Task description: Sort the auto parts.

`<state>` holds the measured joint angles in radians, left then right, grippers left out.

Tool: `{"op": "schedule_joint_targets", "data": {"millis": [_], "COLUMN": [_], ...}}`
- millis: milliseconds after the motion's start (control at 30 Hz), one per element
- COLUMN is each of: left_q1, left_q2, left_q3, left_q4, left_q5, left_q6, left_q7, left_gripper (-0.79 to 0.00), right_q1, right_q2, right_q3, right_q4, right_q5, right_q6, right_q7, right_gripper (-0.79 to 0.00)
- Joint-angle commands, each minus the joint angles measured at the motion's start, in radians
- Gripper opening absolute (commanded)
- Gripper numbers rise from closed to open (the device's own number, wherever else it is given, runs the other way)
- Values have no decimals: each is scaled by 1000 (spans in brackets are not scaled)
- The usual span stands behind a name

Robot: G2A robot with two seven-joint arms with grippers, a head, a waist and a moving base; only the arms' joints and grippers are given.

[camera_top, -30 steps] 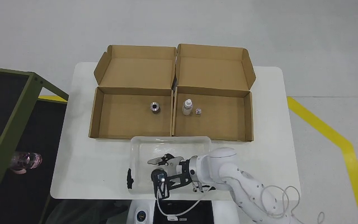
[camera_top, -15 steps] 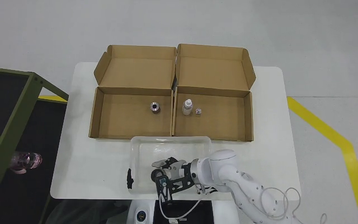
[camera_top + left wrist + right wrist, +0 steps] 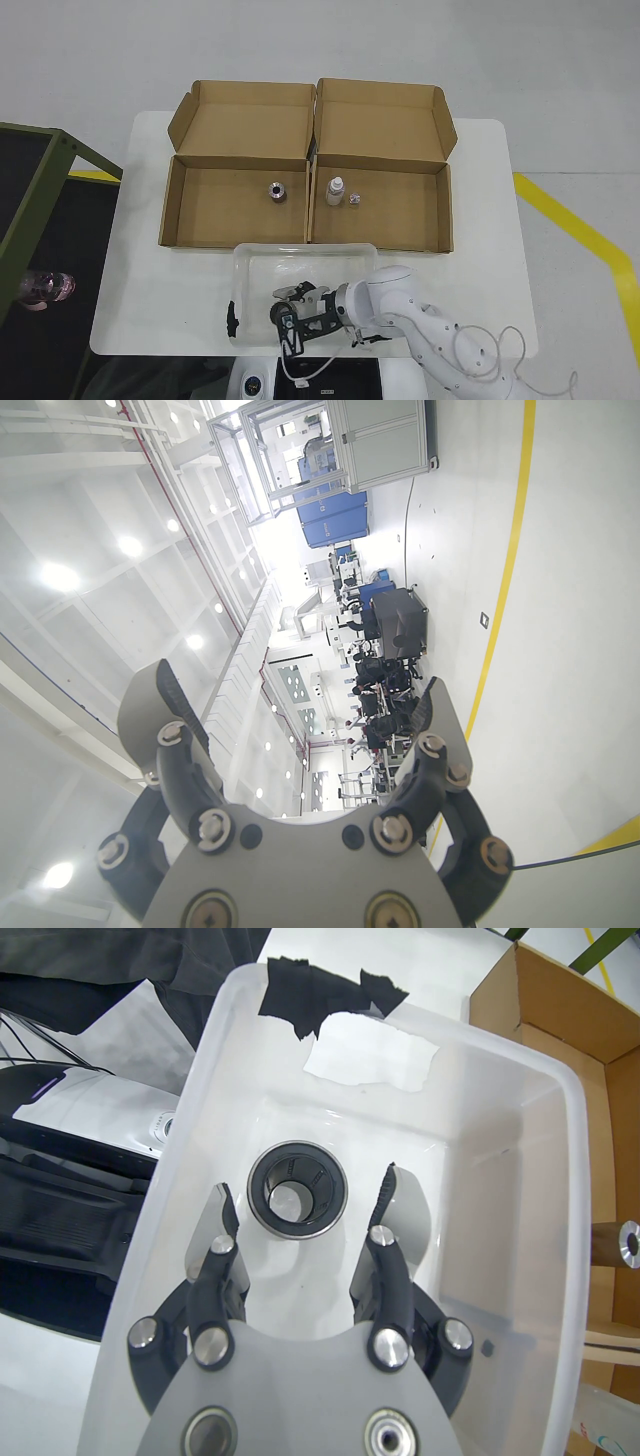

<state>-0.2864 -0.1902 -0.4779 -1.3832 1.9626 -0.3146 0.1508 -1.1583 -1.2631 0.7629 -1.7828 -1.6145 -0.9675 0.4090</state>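
Note:
A black, ring-shaped bearing (image 3: 300, 1231) lies on the floor of a clear plastic bin (image 3: 500, 1048), near its taped end. My right gripper (image 3: 307, 1183) is open inside the bin, one finger on each side of the bearing and not touching it. In the top view the right gripper (image 3: 284, 303) sits in the bin's (image 3: 305, 250) near left part. My left gripper (image 3: 300, 680) is open and holds nothing, pointing out into the room.
Two open cardboard boxes stand behind the bin. The left box (image 3: 200, 210) holds a metal cylinder (image 3: 275, 191). The right box (image 3: 410, 215) holds a white bottle (image 3: 335, 190) and a small part (image 3: 356, 199). Black tape (image 3: 320, 998) marks the bin's rim.
My right gripper has shifted a little toward the bin's near left corner and sunk lower in it. The parts in the boxes have not moved.

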Motion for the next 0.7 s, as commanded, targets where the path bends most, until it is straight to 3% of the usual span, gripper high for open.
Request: {"op": "schedule_joint_targets", "data": {"millis": [0,233,467,567,600,667], "left_q1": [0,0,0,0,0,0], "left_q2": [0,0,0,0,0,0], "left_q3": [0,0,0,0,0,0], "left_q4": [0,0,0,0,0,0], "left_q5": [0,0,0,0,0,0], "left_q6": [0,0,0,0,0,0], "left_q7": [0,0,0,0,0,0], "left_gripper": [0,0,0,0,0,0], "right_q1": [14,50,73,80,82,87], "right_q2": [-4,-18,-26,-28,-29,-31], "right_q3": [-15,-55,-79,-84,-85,-88], "right_q4": [22,79,99,105,106,109], "right_q5": [0,19,35,39,42,50], "right_q6": [9,35,48,56,60,67], "right_q7": [-2,-10,-25,-31,-34,-43], "right_gripper": [-280,-329,-440,-545,-659,-776]}}
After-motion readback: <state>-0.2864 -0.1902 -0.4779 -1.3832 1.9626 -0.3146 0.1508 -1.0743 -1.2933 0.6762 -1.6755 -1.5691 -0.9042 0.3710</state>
